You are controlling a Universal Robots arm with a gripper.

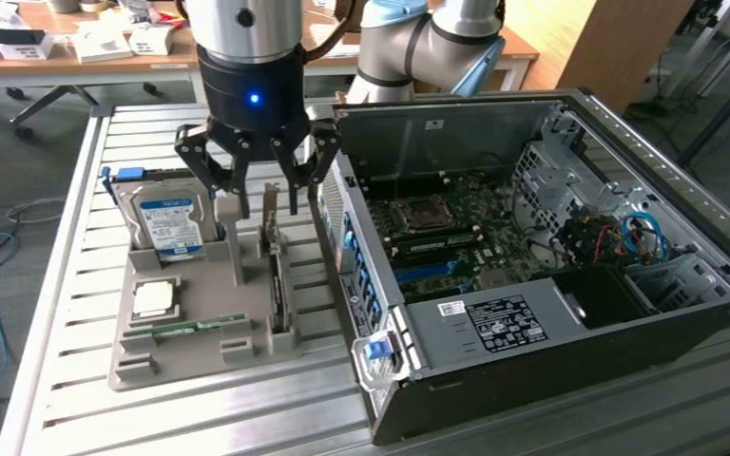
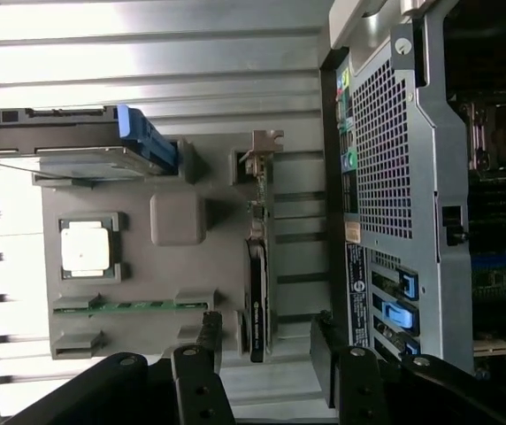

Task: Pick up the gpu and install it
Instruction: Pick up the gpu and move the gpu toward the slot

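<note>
So my gripper [image 1: 259, 209] hangs wide open over the gpu [image 1: 277, 285], at the tray [image 1: 187, 366] edge by the pc case [image 1: 467, 123]; its white sticker [image 1: 505, 321] is unreadable.

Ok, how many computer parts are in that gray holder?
4: hard drive standing at the exterior view's far end, processor chip flat beside it, memory stick nearest the camera, gpu on edge by the computer case.

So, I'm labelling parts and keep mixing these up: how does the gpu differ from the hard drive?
The gpu is a thin card, brownish edge-on; the hard drive is a thick silver block with a blue label. The gpu stands in the slot nearest the computer case; the hard drive stands farthest from it. Both stand on edge in the grey holder.
</note>
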